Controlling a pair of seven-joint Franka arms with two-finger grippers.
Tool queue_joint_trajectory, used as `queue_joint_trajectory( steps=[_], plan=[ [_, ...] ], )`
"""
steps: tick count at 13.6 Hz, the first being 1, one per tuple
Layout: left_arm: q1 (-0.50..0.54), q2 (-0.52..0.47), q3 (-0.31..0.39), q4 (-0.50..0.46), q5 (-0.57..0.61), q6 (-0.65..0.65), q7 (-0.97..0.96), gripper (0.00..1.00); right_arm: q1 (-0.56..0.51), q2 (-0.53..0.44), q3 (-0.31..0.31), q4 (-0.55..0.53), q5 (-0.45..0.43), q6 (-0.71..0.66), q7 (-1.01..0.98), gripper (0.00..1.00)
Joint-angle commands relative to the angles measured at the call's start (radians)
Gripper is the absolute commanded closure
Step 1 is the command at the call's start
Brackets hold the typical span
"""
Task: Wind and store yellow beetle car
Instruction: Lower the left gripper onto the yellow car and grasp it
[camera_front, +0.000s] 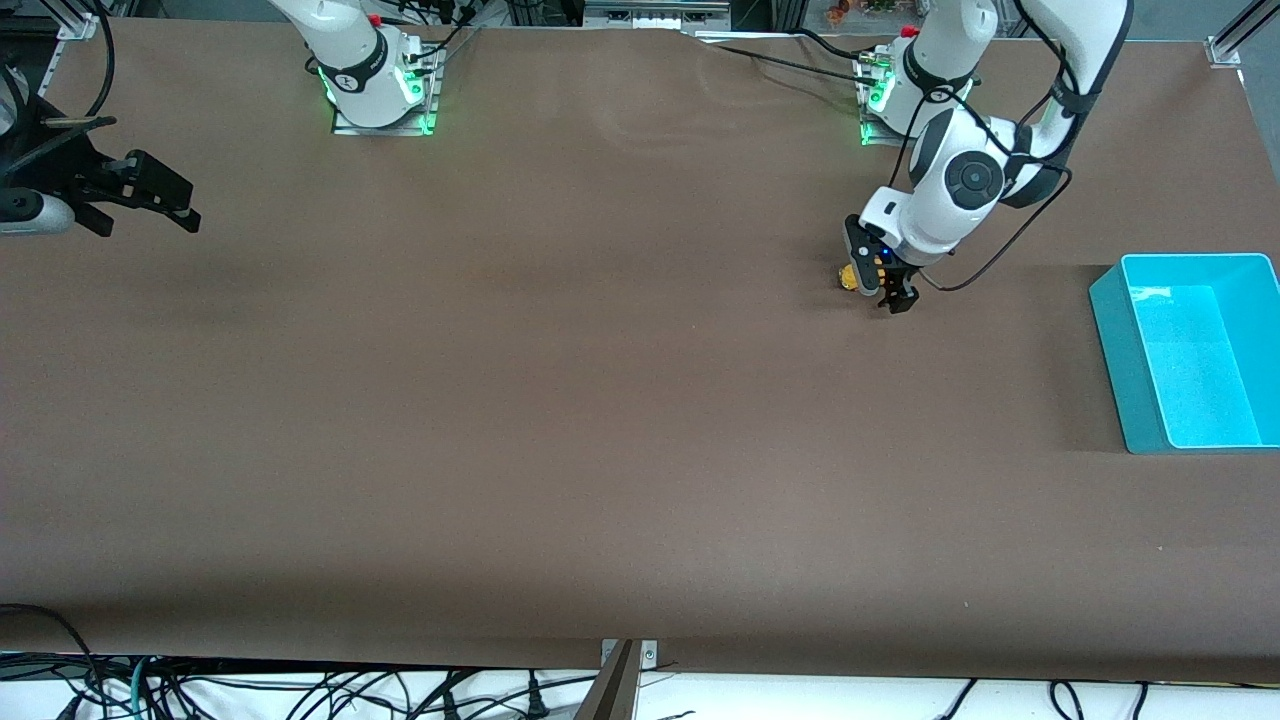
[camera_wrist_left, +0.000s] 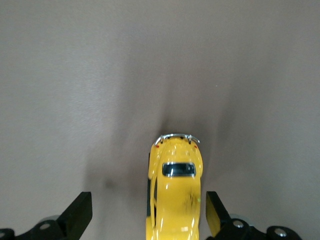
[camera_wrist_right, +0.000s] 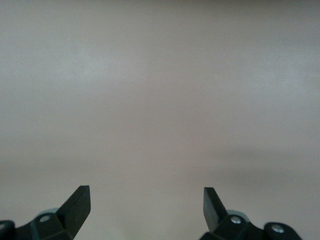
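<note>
Left gripper (camera_wrist_left: 145, 215): wide, straddling yellow beetle car (camera_wrist_left: 176, 192) | right gripper (camera_wrist_right: 145, 210): wide, waiting | car: light, rigid, slick; pinch flanks

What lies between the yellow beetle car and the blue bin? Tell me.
Only bare brown table, as the front view shows. The left end effector stands open over the yellow beetle car; the blue bin is empty.

High front view, left wrist view close above table (camera_front: 600, 420), right wrist view well above it
</note>
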Motion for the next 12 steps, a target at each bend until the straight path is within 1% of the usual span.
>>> queue_joint_trajectory(
  steps=[1,4,5,6,7,8,10,11,12],
  plan=[
    [0.012,0.004,-0.005,-0.042,0.024,0.056,0.016,0.00,0.005,-0.008,-0.016,0.017,-0.005,-0.014,0.007,0.00],
    [0.010,0.005,-0.005,-0.047,0.024,0.057,0.016,0.00,0.006,-0.008,-0.022,0.018,-0.005,-0.014,0.010,0.00],
    [0.010,0.005,-0.005,-0.047,0.026,0.057,0.016,0.06,0.006,-0.008,-0.022,0.020,-0.005,-0.012,0.010,0.00],
    [0.010,0.005,-0.005,-0.047,0.027,0.057,0.019,0.31,0.006,-0.008,-0.022,0.020,-0.004,-0.012,0.010,0.00],
    [0.010,0.004,-0.006,-0.047,0.044,0.057,0.021,0.62,0.006,-0.008,-0.022,0.020,-0.004,-0.012,0.010,0.00],
    [0.012,0.004,-0.006,-0.047,0.058,0.057,0.021,0.76,0.006,-0.008,-0.022,0.020,-0.004,-0.012,0.010,0.00],
    [0.012,-0.004,-0.006,-0.047,0.059,0.057,0.021,0.89,0.006,-0.008,-0.022,0.020,-0.004,-0.012,0.010,0.00],
    [0.013,-0.011,-0.005,-0.047,0.059,0.056,0.023,0.93,0.006,-0.007,-0.022,0.020,-0.004,-0.012,0.010,0.00],
    [0.013,-0.019,-0.005,-0.045,0.059,0.053,0.021,0.94,0.006,-0.008,-0.022,0.020,-0.004,-0.012,0.010,0.00]
  ],
)
